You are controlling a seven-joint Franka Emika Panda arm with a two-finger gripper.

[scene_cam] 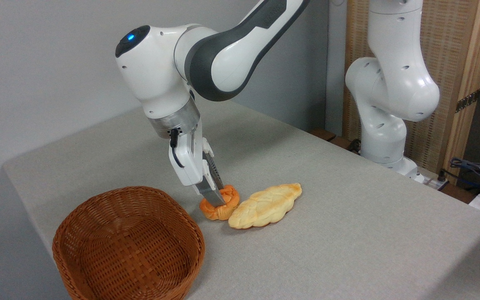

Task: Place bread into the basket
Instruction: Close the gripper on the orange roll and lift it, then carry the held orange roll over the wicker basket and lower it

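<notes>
The bread (226, 206), a small orange-brown knotted bun, sits on the grey table (348, 233) just right of the basket (129, 246). My gripper (219, 196) reaches down onto the bun from the upper left. One finger is at the bun's near side and the other at its far side, and the gripper is still closing around the bun's twisted top. The bun's underside still looks to be touching the tablecloth. The round reddish-brown wicker basket stands empty at the front left, a short gap from the bun.
A longer pale-yellow braided loaf (265, 206) lies against the bun's right side. The arm's white base (390, 125) stands at the back right, with cables (473, 168) beyond the table edge. A wall runs along the left.
</notes>
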